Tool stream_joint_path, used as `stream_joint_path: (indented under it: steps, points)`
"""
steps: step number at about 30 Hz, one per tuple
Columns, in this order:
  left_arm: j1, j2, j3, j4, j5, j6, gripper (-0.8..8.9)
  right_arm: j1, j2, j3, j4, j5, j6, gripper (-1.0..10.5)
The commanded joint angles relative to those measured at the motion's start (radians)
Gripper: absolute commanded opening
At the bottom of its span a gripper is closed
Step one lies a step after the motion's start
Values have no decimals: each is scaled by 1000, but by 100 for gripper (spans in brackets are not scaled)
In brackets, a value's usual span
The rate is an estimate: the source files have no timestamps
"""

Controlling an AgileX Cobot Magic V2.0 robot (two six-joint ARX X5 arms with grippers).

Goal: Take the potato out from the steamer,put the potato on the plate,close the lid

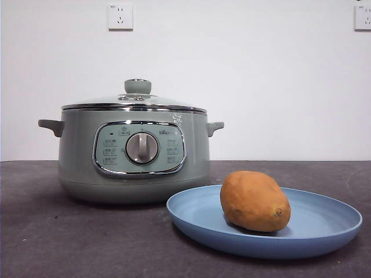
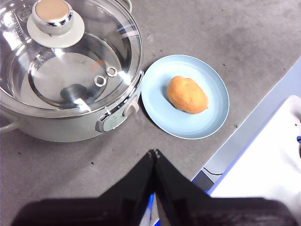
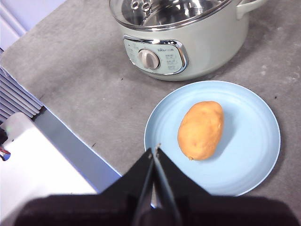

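The orange-brown potato [image 1: 255, 201] [image 2: 187, 94] [image 3: 201, 130] lies on the light-blue plate [image 1: 324, 231] [image 2: 211, 117] [image 3: 254, 155], in front and to the right of the sage-green steamer [image 1: 78, 168] [image 2: 61, 129] [image 3: 207, 52]. The glass lid [image 1: 137, 100] [image 2: 70, 70] [image 3: 164, 14] sits closed on the steamer's rim, knob up. My left gripper [image 2: 154, 151] is shut and empty, held high above the table near the steamer's front. Short of the plate's near edge hovers my right gripper [image 3: 155, 149], also shut with nothing in it. Neither arm shows in the front view.
The dark grey table [image 1: 87, 243] meets a white wall with two sockets [image 1: 120, 16]. A white block [image 2: 263, 165] [image 3: 28, 160] lies past the table's front edge, seen in both wrist views.
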Motion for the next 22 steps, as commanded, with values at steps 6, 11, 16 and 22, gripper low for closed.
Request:
stream_joint_path:
  steps: [6,11,16,22]
  points:
    - [-2,0,-5,5,0,5,-8,1,0,6,5,2,6,1]
    - [-2,0,-5,4,0,5,-8,1,0,6,5,2,6,1]
    - [32,-45,-9,150,-54,78,-3,1,0,6,5,2,6,1]
    - [160,-215,-114,560,-47,91,-3,1,0,6,5,2,6,1]
